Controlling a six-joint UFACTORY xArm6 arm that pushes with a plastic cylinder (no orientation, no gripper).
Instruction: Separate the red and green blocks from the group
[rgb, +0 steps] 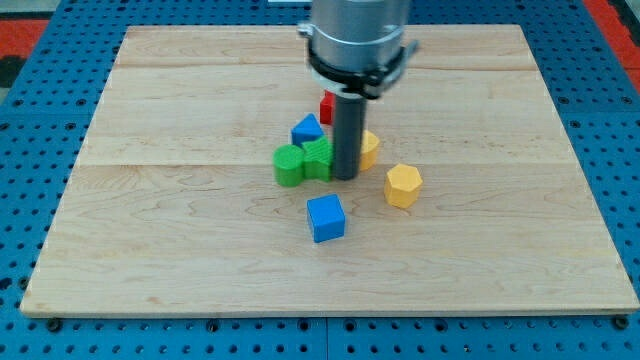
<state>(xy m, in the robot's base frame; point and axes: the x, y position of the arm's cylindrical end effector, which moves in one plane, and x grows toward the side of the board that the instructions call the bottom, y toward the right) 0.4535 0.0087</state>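
My tip (345, 176) rests on the board right beside the right side of a green block (318, 158). A second green block, round (289, 165), touches it on the view's left. A blue block (307, 129) sits just above the greens. A red block (327, 105) lies above that, partly hidden behind the rod. A yellow block (369, 148) peeks out to the right of the rod. A yellow hexagonal block (403, 185) lies apart at the right. A blue cube (326, 218) lies apart below the group.
The wooden board (150, 230) lies on a blue pegboard table (40, 150). The arm's grey body (358, 35) hangs over the board's top middle and hides what lies behind it.
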